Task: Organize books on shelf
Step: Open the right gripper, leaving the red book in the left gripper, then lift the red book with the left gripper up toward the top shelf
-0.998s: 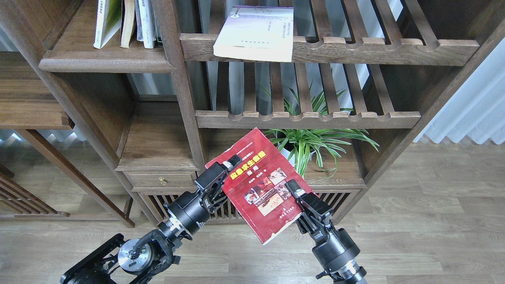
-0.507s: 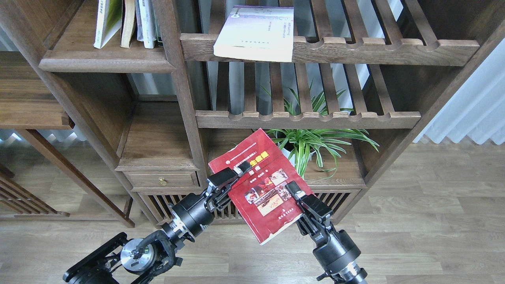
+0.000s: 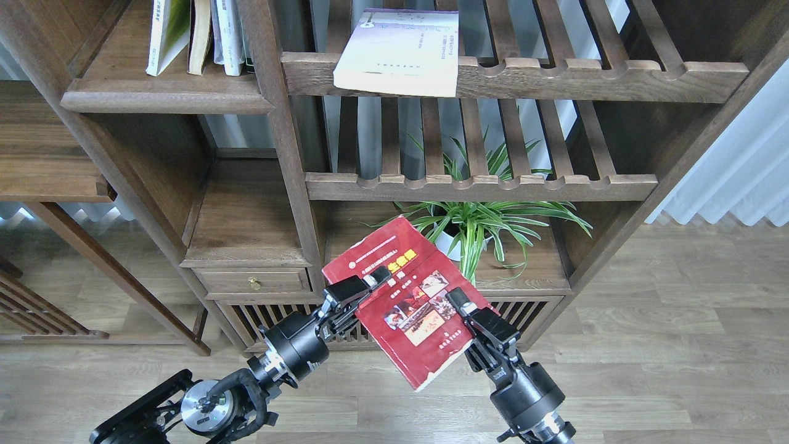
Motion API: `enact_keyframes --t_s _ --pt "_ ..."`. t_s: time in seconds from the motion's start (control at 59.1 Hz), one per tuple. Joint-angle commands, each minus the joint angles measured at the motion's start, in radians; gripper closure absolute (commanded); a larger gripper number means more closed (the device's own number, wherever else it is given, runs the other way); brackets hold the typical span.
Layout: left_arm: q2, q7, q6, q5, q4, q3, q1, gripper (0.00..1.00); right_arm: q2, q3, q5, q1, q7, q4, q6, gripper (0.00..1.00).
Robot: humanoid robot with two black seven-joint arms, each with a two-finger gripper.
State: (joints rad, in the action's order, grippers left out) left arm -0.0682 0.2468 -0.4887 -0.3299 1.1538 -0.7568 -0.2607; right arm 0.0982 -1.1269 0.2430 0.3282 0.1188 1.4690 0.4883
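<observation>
The dark red book [image 3: 425, 348] with photos on its cover hangs tilted in the air in front of the bookcase's lower part. My left gripper [image 3: 377, 279] is shut on its left edge. My right gripper [image 3: 457, 297] is shut on its right edge. The pale lavender-white book [image 3: 397, 52] lies flat on the top slatted rack and overhangs its front rail. The solid shelf [image 3: 166, 98] with a rounded lip is at the upper left and holds several upright books [image 3: 209, 34]. The leftmost of them [image 3: 167, 31] is green and white. I cannot make out a yellow-green cover with black characters.
A potted spider plant [image 3: 478, 219] stands on the low board right behind the red book. Two slatted racks [image 3: 481, 185] run across the middle. A small drawer with a brass knob [image 3: 249, 283] is at the lower left. White curtains [image 3: 733, 172] hang at the right.
The red book has come down a little and tilted flatter. My left gripper has slid right and down along the book's left edge. My right gripper has barely moved.
</observation>
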Motion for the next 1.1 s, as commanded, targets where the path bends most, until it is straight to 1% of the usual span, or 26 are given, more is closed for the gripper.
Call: enact_keyframes --t_s 0.0,0.017,0.051,0.118,0.271,0.457,0.507,0.524,0.609,0.93,0.981,1.048,1.082 --pt "-0.007 0.000 0.000 0.000 0.006 -0.019 0.015 0.95 0.014 0.003 -0.024 0.000 0.007 -0.002 0.000 0.22" --pt "-0.013 0.000 0.000 0.000 0.006 -0.029 0.021 0.95 0.021 0.003 -0.028 0.002 0.007 -0.007 0.000 0.17" --pt "-0.019 0.000 0.000 0.002 0.006 -0.033 0.026 0.96 0.031 0.001 -0.030 0.003 0.007 -0.013 0.000 0.13" --pt "-0.025 -0.004 0.000 0.006 0.015 -0.055 0.041 0.96 0.044 -0.007 -0.030 0.011 0.005 -0.032 0.000 0.09" --pt "-0.042 -0.006 0.000 0.049 0.030 -0.118 0.077 0.96 0.044 -0.048 -0.030 0.018 0.005 -0.053 0.000 0.08" --pt "-0.082 -0.006 0.000 0.146 0.040 -0.176 0.123 0.96 0.041 -0.051 -0.030 0.018 0.004 -0.059 0.000 0.08" --pt "-0.097 -0.006 0.000 0.184 0.050 -0.194 0.135 0.96 0.038 -0.051 -0.030 0.018 0.004 -0.059 0.000 0.08" --pt "-0.120 -0.006 0.000 0.221 0.075 -0.220 0.152 0.96 0.038 -0.051 -0.030 0.018 0.004 -0.059 0.000 0.08" --pt "-0.153 -0.004 0.000 0.261 0.110 -0.269 0.185 0.96 0.040 -0.053 -0.030 0.018 0.004 -0.061 0.000 0.08" --pt "-0.188 0.003 0.000 0.397 0.172 -0.438 0.276 0.96 0.028 -0.051 -0.030 0.014 0.004 -0.072 0.000 0.08" --pt "-0.193 0.003 0.000 0.408 0.185 -0.464 0.290 0.96 0.028 -0.053 -0.030 0.011 0.004 -0.076 0.000 0.07" --pt "-0.208 0.006 0.000 0.408 0.208 -0.493 0.316 0.96 0.028 -0.053 -0.030 0.008 0.004 -0.081 0.000 0.02" --pt "-0.216 0.009 0.000 0.408 0.222 -0.507 0.331 0.96 0.026 -0.053 -0.030 0.006 0.004 -0.084 0.000 0.02"
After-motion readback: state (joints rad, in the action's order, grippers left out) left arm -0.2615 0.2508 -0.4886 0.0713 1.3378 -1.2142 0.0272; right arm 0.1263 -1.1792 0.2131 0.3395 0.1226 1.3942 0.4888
